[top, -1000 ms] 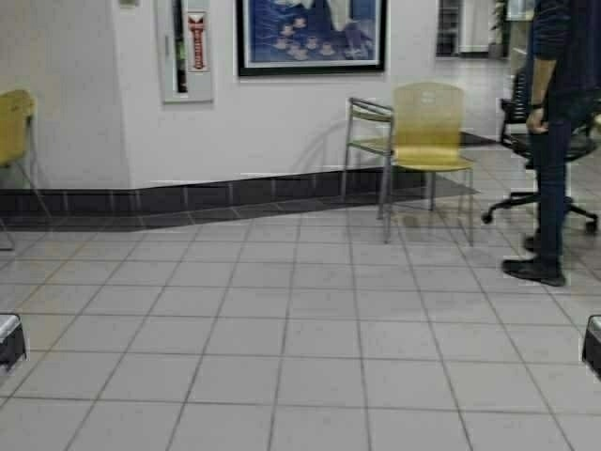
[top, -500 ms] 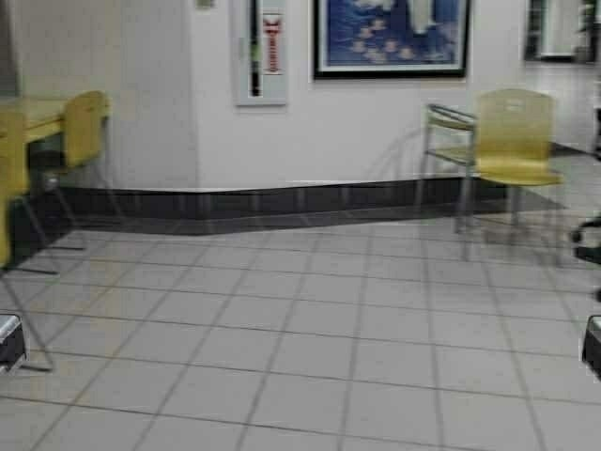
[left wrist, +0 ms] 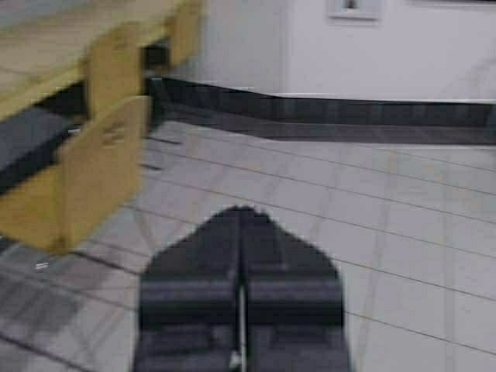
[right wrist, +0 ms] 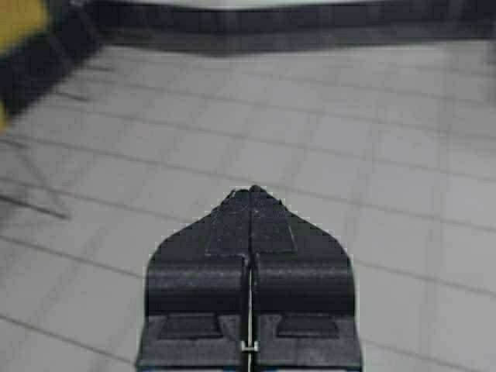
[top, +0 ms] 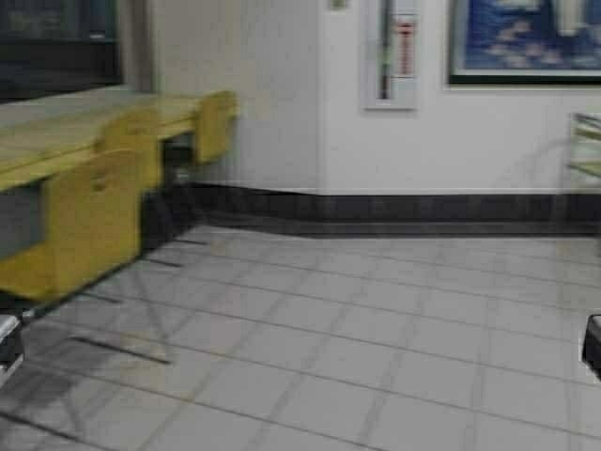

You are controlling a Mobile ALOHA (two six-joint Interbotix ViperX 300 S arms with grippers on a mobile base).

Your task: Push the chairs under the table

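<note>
Pale tiled floor; dark baseboard along white wall; framed blue picture beside narrow wall cabinet; dark window at left

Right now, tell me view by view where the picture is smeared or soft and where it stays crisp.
High view: the chairs and table on the left are smeared sideways, floor lines ghosted. Left wrist view: the left gripper is fairly crisp, the chairs beyond soft. Right wrist view: the right gripper is sharp, the tiled floor blurred.
</note>
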